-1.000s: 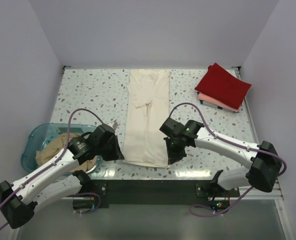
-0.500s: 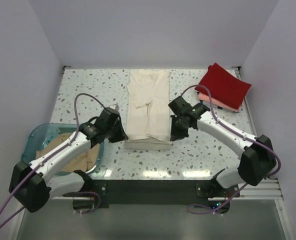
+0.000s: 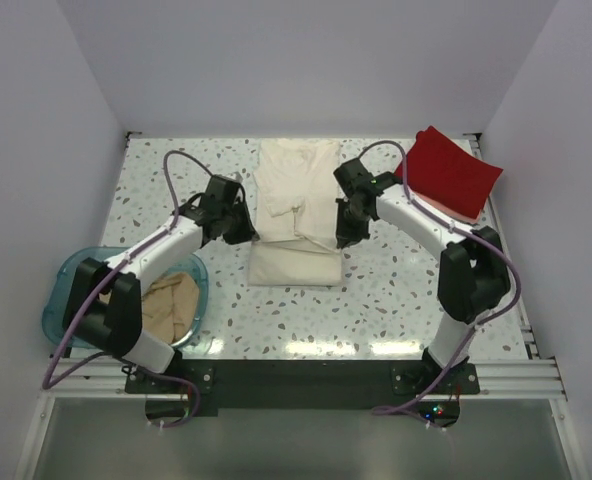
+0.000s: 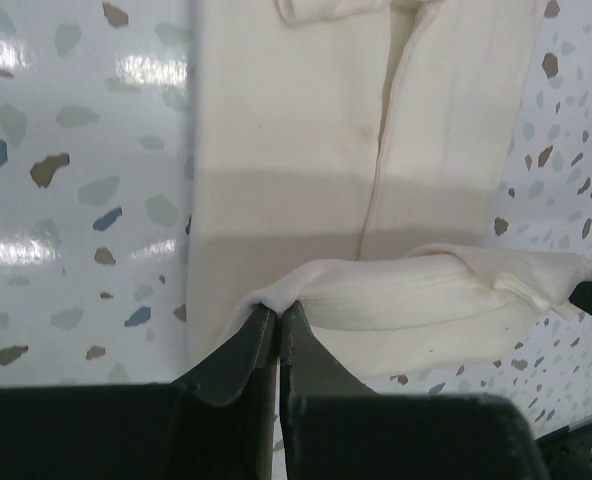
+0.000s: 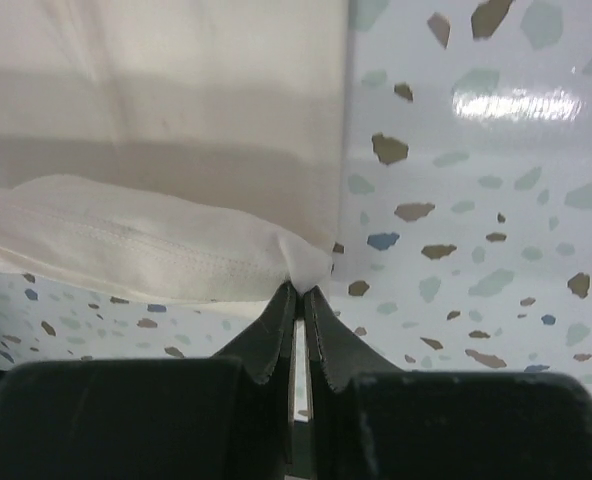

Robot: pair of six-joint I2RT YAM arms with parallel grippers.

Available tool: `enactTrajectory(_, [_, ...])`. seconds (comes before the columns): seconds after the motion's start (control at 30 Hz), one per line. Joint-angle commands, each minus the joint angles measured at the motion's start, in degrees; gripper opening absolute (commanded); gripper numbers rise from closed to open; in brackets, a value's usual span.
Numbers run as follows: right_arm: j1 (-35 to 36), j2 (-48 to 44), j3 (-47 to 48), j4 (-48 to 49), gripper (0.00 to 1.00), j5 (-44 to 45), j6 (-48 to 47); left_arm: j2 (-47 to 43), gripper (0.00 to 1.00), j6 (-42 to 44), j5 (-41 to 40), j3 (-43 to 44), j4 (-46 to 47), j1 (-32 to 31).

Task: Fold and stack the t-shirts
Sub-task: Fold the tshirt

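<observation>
Folding the cream-white t-shirt (image 3: 296, 200) across its length, by the look of things, with the strip of cloth lying along the middle of the speckled counter (image 3: 166, 180). Grips the left hem corner in the left tool (image 4: 278, 312), jaws narrowed almost shut on a thin pinch of fabric; grips the right hem corner in the right tool (image 5: 298, 292) the same way. Holds the near hem doubled back over the body, with a soft rounded fold line at the near edge. Calls next, most likely, for setting both corners down level toward the collar end and releasing together, so that the halves lie square. Shows matte, limp cotton with a stitched hem and faint creases, against a glossy, hard, chip-patterned surface. Leaves the red t-shirt (image 3: 451, 170) folded flat on the salmon pink t-shirt (image 3: 446, 208) at the far right, and the tan-beige t-shirt (image 3: 171, 305) crumpled in the translucent blue tub (image 3: 61, 290) at the near left.
</observation>
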Motion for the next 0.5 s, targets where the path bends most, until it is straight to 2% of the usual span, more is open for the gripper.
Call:
enactTrajectory(0.0, [-1.91,3.73,6.52,0.69,0.00,1.02,-3.53,4.03,0.00,3.62,1.87,6.18,5.02,3.28])
enactTrajectory(0.27, [-5.17,13.58,18.39,-1.25,0.00,1.02,-5.91,16.51,0.00,5.73,6.00,16.64,7.13,7.06])
enactTrajectory(0.47, [-6.84,21.40,26.66,-3.35,0.00,1.10,-6.87,23.54,0.00,5.91,6.19,23.33,6.69,9.00])
